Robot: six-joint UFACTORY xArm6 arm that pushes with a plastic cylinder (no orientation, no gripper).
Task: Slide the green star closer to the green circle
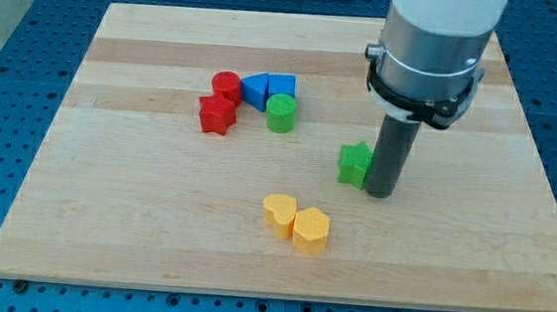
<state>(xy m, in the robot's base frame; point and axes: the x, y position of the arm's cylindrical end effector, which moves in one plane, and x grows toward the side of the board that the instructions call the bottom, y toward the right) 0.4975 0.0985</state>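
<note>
The green star (354,164) lies right of the board's middle. My tip (378,193) stands against the star's right side and hides part of it. The green circle (281,112) sits up and to the left of the star, just below the blue blocks. The rod comes down from the arm's grey body at the view's top right.
A red circle (225,84) and a red star (216,115) sit left of the green circle. Two blue blocks (267,88) sit above it. Two yellow blocks (296,222) lie below the star. All rest on a wooden board (106,202).
</note>
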